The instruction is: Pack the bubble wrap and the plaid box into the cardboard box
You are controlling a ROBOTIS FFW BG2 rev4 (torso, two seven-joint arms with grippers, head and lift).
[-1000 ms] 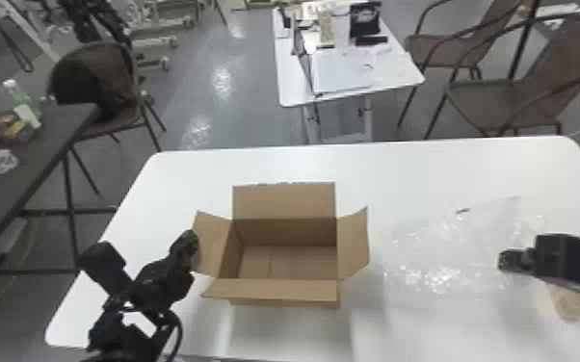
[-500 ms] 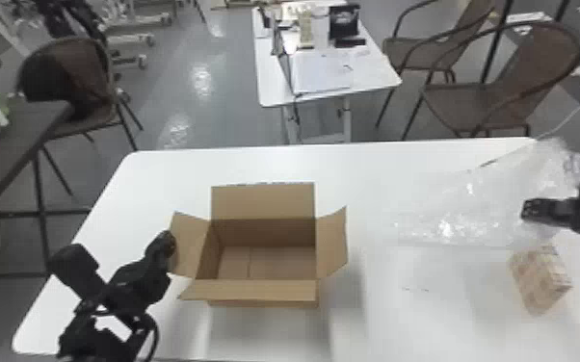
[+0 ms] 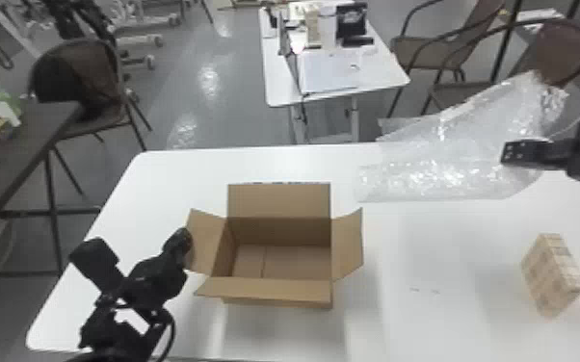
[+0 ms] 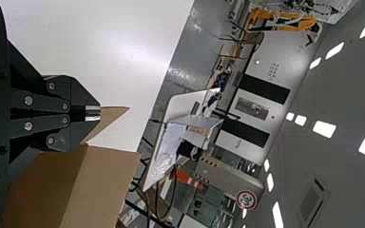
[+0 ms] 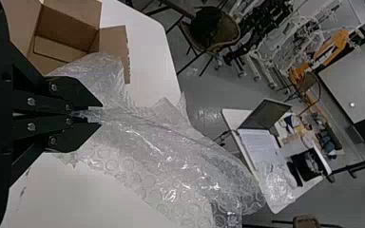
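White desk (image 3: 424, 332) here. Right gripper (image 5: 96, 115) is clamped on the bubble wrap (image 3: 438, 178), left gripper (image 3: 188, 240) on the left flap (image 3: 207, 243). I'd keep that flap steady, feed the dangling end into the cardboard box (image 3: 282, 233) first, then release low. Plaid box (image 3: 551, 274) sits on the right, probably next.
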